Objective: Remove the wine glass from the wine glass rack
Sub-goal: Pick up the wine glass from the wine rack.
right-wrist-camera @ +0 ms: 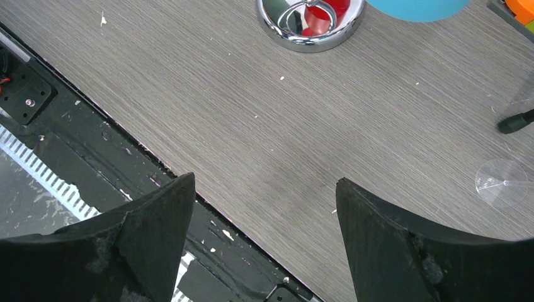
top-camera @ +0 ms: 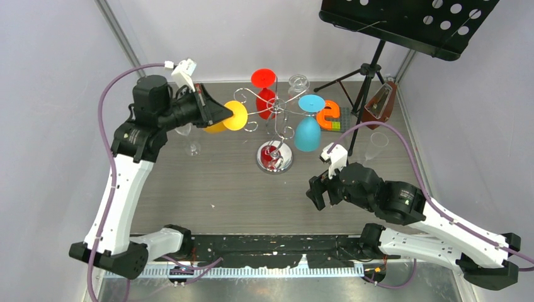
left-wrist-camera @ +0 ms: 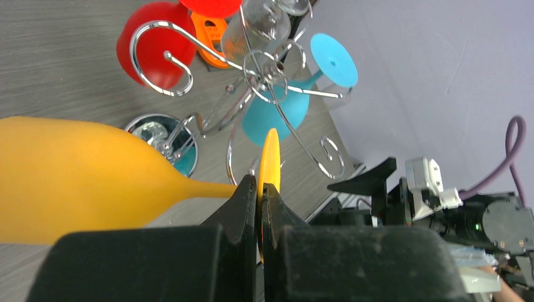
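Yellow wine glass (left-wrist-camera: 82, 176): held up in the air just left of the wine glass rack (top-camera: 275, 113); whether it is touching a scroll arm cannot be told.
Long axis: stem lies roughly level in the left wrist view, bowl pointing away from the rack, foot disc (left-wrist-camera: 271, 157) on the rack side and seen edge-on.
Left gripper (left-wrist-camera: 259, 189): clamped tight on the foot disc.
Rack contents: red glass (top-camera: 266, 100), blue glass (top-camera: 307, 132) and a clear glass (top-camera: 298, 83) are hung on the arms; red and blue with bowl down, foot up.
Rack base: round and mirrored, stood on the grey table (right-wrist-camera: 315, 113).
Right gripper (right-wrist-camera: 264, 189): jaws spread wide, nothing between them, well above the table near the front edge.
Back right: black music stand (top-camera: 403, 22).
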You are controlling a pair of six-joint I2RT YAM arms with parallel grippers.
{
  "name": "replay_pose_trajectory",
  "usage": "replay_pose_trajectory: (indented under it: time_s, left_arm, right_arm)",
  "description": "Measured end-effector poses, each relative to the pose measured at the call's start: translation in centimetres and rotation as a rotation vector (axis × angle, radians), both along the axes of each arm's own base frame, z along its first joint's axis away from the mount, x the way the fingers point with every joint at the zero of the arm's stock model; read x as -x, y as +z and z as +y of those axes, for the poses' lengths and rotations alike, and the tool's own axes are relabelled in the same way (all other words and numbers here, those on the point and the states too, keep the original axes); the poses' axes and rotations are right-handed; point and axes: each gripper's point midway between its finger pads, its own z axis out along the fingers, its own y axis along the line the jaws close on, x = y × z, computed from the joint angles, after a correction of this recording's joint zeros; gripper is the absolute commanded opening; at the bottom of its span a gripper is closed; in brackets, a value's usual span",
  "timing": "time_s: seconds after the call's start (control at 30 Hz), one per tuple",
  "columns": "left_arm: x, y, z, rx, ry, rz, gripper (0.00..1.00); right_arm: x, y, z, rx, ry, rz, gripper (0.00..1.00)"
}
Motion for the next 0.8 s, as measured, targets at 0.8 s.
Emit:
replay_pose_trajectory:
  time_s: [0.8]
  left_arm:
    - [14.6, -3.6, -1.8, -0.114, -0.338, -0.067, 0.00]
  right_arm:
    - [0.8, 4.7, -0.1, -0.095, -0.010, 0.016, 0.90]
